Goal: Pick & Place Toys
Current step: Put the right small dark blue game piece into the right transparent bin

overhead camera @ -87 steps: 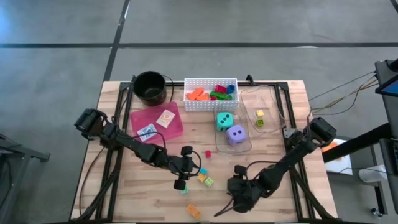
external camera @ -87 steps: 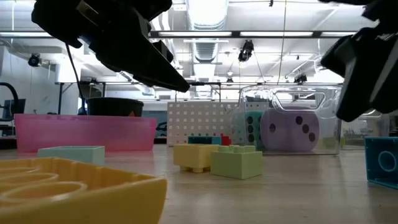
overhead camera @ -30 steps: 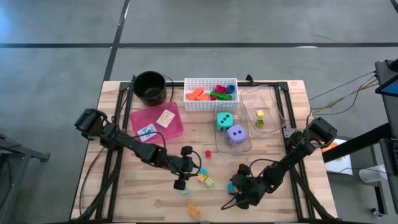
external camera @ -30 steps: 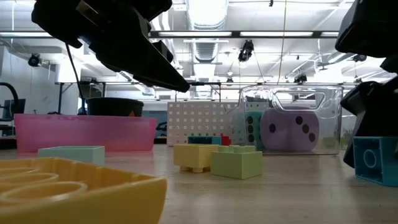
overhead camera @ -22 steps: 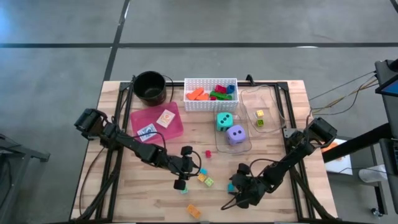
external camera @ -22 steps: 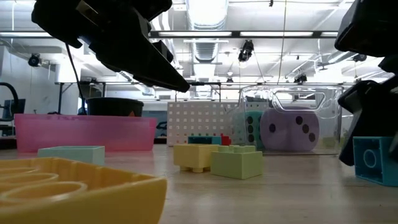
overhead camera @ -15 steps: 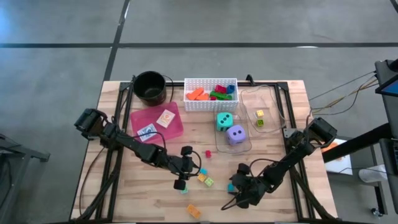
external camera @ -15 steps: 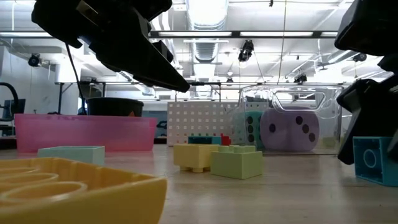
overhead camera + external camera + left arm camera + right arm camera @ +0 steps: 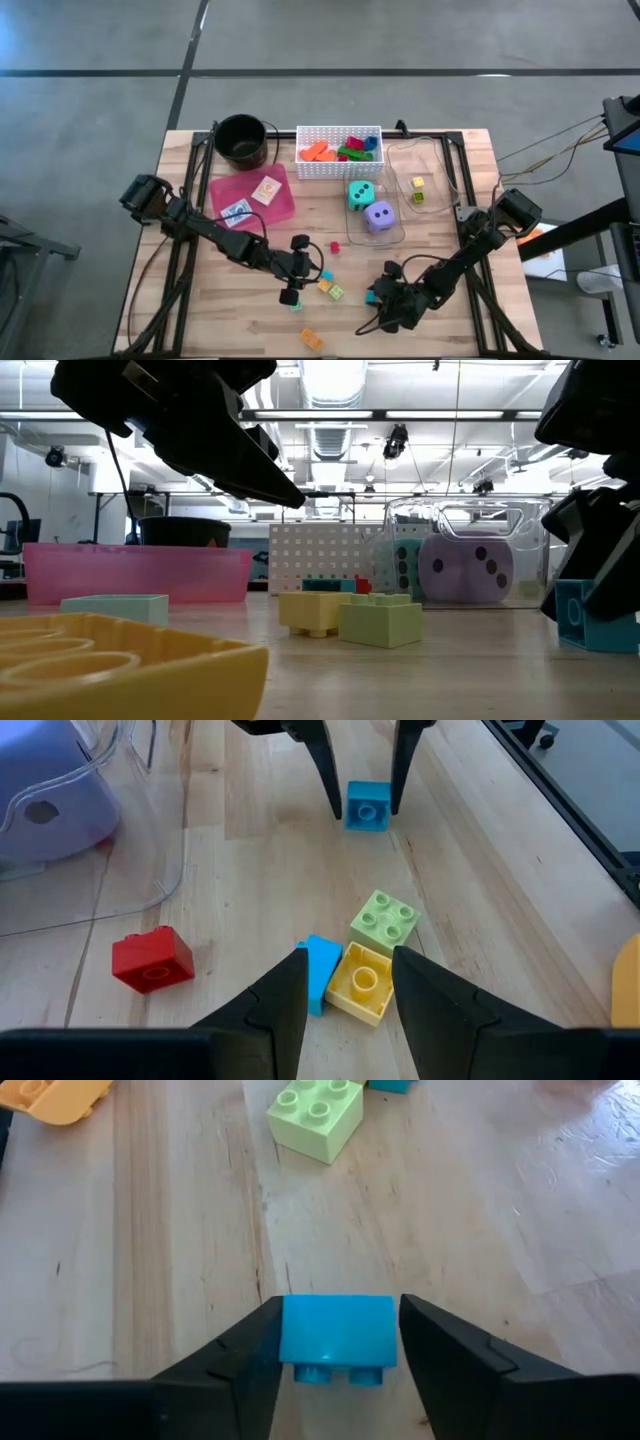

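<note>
Blue block (image 9: 590, 618) (right edge) gripped.

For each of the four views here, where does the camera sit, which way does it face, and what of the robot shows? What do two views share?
High view: overhead, looking straight down; both arms, wooden table, white basket.
Low view: table height, facing the room; arms enter from above; pink tray.
Left wrist view: past the left gripper at a yellow block and the right arm's fingers beyond.
Right wrist view: right gripper closed on a blue block.
Shared: that blue block and the light green block show in both wrist views.
</note>
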`<state>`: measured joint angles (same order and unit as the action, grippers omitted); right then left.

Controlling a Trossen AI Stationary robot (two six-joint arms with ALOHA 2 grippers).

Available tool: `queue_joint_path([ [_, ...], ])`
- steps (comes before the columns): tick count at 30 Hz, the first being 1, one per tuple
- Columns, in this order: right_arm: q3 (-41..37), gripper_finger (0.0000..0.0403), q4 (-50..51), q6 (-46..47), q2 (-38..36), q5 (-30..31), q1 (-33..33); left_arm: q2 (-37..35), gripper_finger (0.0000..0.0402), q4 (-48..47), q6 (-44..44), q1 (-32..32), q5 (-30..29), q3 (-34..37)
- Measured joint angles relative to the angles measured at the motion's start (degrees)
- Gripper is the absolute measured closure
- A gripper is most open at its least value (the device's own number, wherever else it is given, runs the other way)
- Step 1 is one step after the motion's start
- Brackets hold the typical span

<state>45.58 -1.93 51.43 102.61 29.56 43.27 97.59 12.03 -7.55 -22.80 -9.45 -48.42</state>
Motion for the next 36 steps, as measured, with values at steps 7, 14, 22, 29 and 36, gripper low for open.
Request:
queue_joint_path([
  [7, 0.0, 0.0233, 0.0, 0.1, 0.0, 0.2, 0.0, 0.0, 0.0252, 0.0, 0.0, 0.0, 0.0, 0.0],
  [14, -0.2, 0.0244, -0.2, 0.5, 0.0, 1.2, 0.0, 0.0, 0.0252, 0.0, 0.0, 0.0, 0.0, 0.0],
  [22, -0.3, 0.0245, 0.0, 0.6, -0.8, 3.8, 0.0, 0.0, 0.0252, 0.0, 0.0, 0.0, 0.0, 0.0],
  [29, -0.3, 0.0246, 4.1, -3.4, -9.2, 11.7, 0.0, 0.0, 0.0252, 0.0, 0.0, 0.0, 0.0, 0.0],
  [36, -0.3, 0.0246, 21.8, -5.0, -26.0, 22.3, 0.0, 0.0, 0.0252, -0.1, 0.0, 0.0, 0.0, 0.0],
])
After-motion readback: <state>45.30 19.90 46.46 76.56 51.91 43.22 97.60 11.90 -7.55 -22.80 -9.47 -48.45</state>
